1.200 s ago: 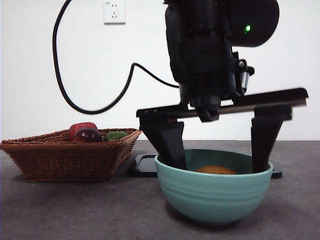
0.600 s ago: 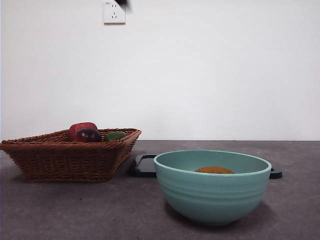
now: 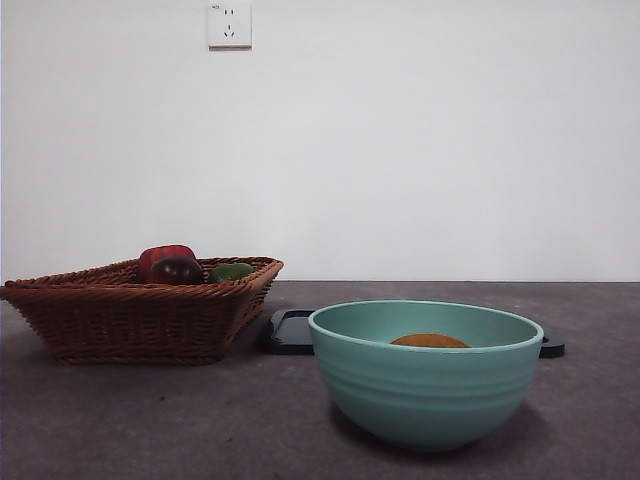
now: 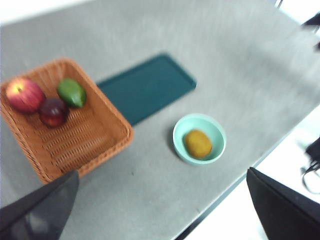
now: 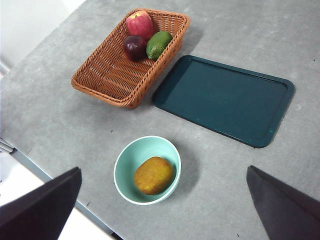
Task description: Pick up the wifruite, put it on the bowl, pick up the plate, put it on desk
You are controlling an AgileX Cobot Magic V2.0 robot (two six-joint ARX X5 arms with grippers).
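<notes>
- Across the whole scene, we are seeing the desk point(image 5: 60, 90) spreading out as a grey mottled tabletop, carrying everything else.
- We are looking at a dark teal tray point(image 5: 225, 97) lying flat on the desk, just beside the basket and apart from the bowl.
- We are finding a woven brown basket point(image 5: 112, 80) sitting at one end of the tray, holding a red apple point(image 5: 140, 23), a dark red-purple fruit point(image 5: 135, 46) and a green fruit point(image 5: 158, 44) bunched in one corner.
- We are seeing the bowl point(image 5: 131, 159) standing upright on the desk, near the table's edge.
- We are seeing the wifruite point(image 5: 153, 175) resting inside the bowl, on its bottom.
- We are watching the left gripper point(image 4: 165, 200) and the right gripper point(image 5: 165, 200) both hanging high above the table, each with its jaws spread wide apart and holding nothing.
</notes>
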